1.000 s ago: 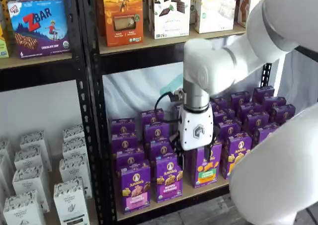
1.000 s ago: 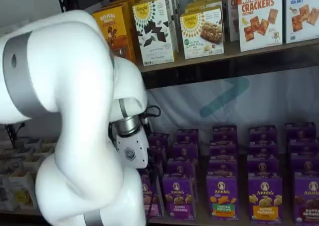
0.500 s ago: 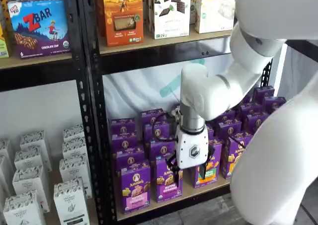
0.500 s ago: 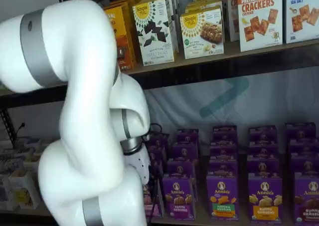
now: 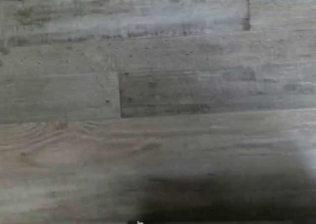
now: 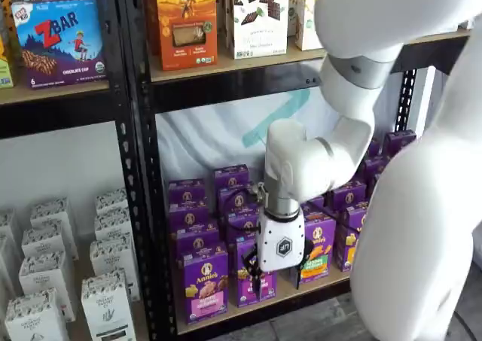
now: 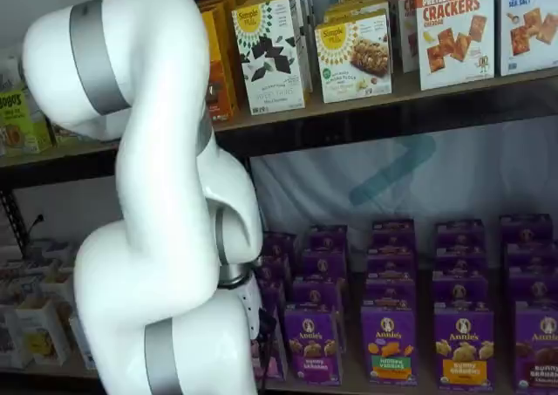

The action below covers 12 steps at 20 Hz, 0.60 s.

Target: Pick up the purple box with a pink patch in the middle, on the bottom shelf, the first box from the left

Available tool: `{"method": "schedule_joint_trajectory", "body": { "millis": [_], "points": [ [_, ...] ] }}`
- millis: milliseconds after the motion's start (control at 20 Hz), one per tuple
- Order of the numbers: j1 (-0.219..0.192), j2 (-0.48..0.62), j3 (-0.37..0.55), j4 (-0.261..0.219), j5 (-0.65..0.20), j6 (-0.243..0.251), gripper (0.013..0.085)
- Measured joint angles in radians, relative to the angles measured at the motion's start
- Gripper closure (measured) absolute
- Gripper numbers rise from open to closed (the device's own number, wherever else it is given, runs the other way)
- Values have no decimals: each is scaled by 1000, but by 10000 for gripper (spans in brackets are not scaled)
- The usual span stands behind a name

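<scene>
The purple box (image 6: 203, 282), an Annie's carton with a pink band, stands at the left front of the bottom shelf (image 6: 241, 309). My gripper (image 6: 256, 282) hangs just to its right, in front of the neighbouring purple carton, white body above and black fingers pointing down. I cannot make out a gap between the fingers, and nothing is in them. In a shelf view the gripper (image 7: 261, 330) shows beside the arm, which hides most of the pink-band box. The wrist view shows only grey wood-grain floor (image 5: 158, 105).
Rows of other purple Annie's cartons fill the shelf, one with a green-orange patch (image 6: 316, 254). A black perforated upright (image 6: 143, 175) stands left of the box. White cartons (image 6: 105, 296) sit in the left bay. The upper board holds an orange box (image 6: 186, 21).
The gripper has come down and moved left, from the middle cartons to front-row height beside the pink-band box. The arm has folded over it.
</scene>
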Motion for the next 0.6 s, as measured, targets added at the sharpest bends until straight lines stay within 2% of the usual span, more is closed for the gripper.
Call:
{"method": "schedule_joint_trajectory", "body": {
  "millis": [200,250,400,500,600],
  "points": [
    [6,87,-46,51,-66,-46,130],
    [8,115,-65,77,-81,-71,130],
    [10,180,-119,126,-92,-116,130],
    [8,223,-161,127,-86,-118,130],
    [5,268,-203,103,-89,-98,130]
  ]
}}
